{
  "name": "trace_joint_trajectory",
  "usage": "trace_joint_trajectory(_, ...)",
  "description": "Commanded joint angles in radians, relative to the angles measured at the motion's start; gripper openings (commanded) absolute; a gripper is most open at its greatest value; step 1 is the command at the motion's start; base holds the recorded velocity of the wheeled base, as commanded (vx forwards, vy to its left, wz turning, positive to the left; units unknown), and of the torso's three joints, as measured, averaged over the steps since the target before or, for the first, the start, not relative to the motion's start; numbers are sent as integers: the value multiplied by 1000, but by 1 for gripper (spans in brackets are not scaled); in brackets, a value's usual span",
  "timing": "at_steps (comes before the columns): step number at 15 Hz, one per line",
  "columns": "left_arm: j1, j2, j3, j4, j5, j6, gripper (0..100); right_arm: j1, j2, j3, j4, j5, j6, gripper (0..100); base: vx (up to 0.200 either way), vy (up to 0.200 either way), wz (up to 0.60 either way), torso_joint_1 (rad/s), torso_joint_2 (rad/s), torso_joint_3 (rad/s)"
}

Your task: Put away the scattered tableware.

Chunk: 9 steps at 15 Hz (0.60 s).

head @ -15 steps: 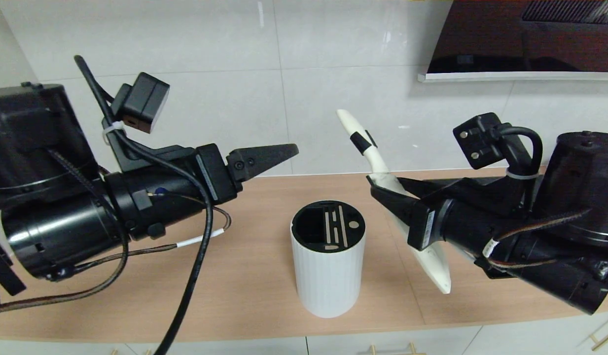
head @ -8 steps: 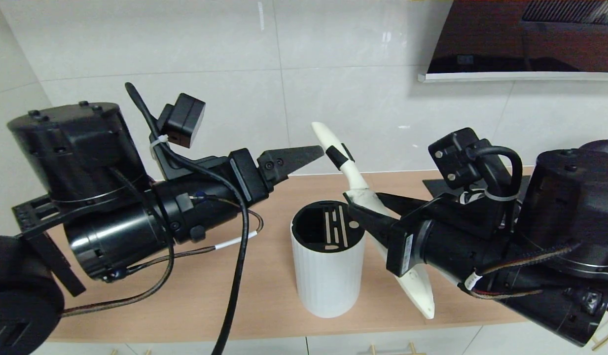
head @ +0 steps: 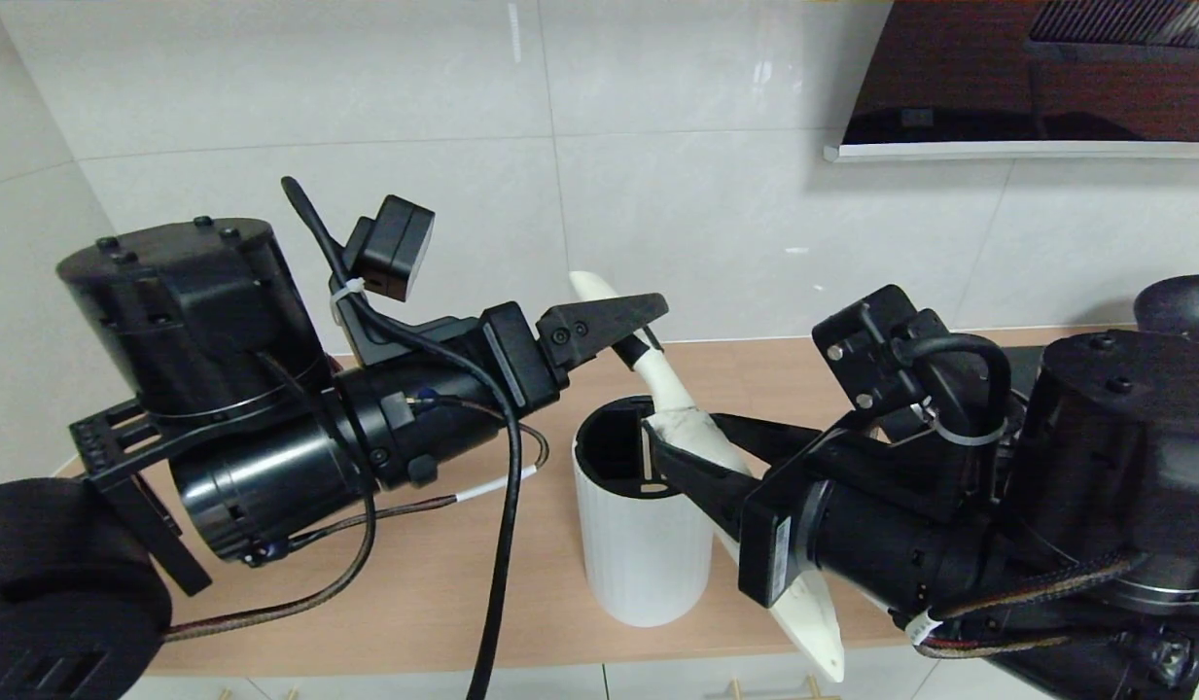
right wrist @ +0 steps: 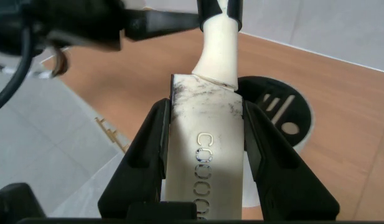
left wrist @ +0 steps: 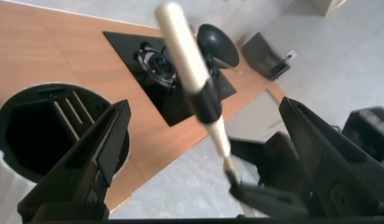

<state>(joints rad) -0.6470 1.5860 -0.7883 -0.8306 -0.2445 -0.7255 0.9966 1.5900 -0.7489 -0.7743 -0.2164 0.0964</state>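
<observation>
White utensil (head: pixel 669 389) is held tilted above surface (head: pixel 550 603), clamped at blade base by right hand (right wrist: pixel 206 109). Handle end is kept high, toward back wall; blade tip is pointed low, toward front edge. Black-banded handle is bracketed by left hand (left wrist: pixel 203 107), fingers spread wide on either side; contact cannot be told. White cylindrical holder (head: pixel 643 554) is stood upright near middle of front edge, slotted black top just beside utensil. Black hob (left wrist: pixel 160 68) is set into surface toward right end.
</observation>
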Motion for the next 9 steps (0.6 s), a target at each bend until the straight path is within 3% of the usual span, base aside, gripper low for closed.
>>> trace_joint_trajectory(1,-5,8,6,-24,1,-20,100,8,7,0,0,0,0,0,0,0,0,0,0,0)
trace_joint_trajectory(9,-23,43,17,-68,4,-29,100,10,11,-1,-2,0,2,0,0,0,0,0,0,0)
